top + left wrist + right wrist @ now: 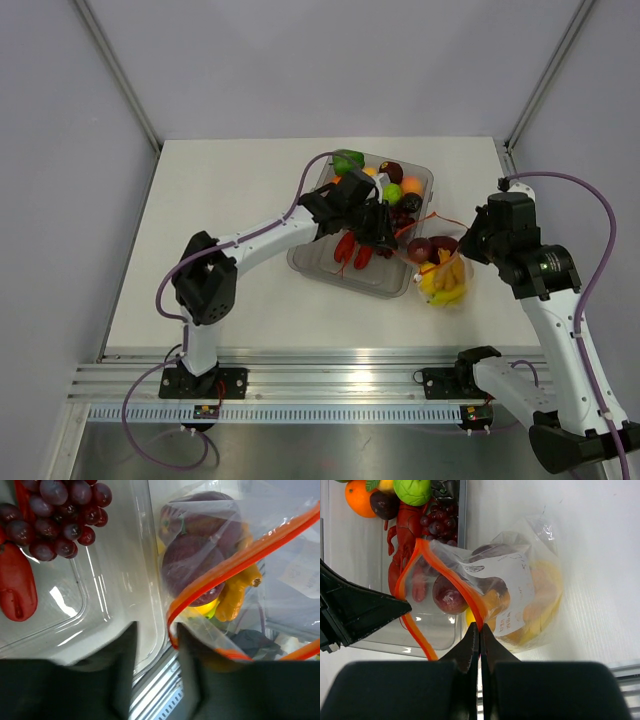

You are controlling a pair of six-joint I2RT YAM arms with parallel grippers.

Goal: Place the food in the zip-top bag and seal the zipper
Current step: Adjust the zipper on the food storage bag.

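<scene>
Cam setup: one fixed overhead, two wrist-mounted.
Top external: high, behind the arm bases (205, 385), tilted down, far enough off to take in the whole bench (230, 200). Left wrist: very close, looking down past the left fingers (120, 680) at the tray (125, 605) wall and zip-top bag (280, 540) mouth. Right wrist: close, looking down past the right fingers (467, 652), bag dead ahead, tray at left. Shared by all three: bag, zipper (245, 557), near tray corner; grapes (55, 520) in both wrist views.

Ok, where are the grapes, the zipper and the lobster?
grapes (55, 517): left wrist view, centre of bunch.
zipper (240, 560): left wrist view, mid strip.
lobster (406, 524): right wrist view, its body.
</scene>
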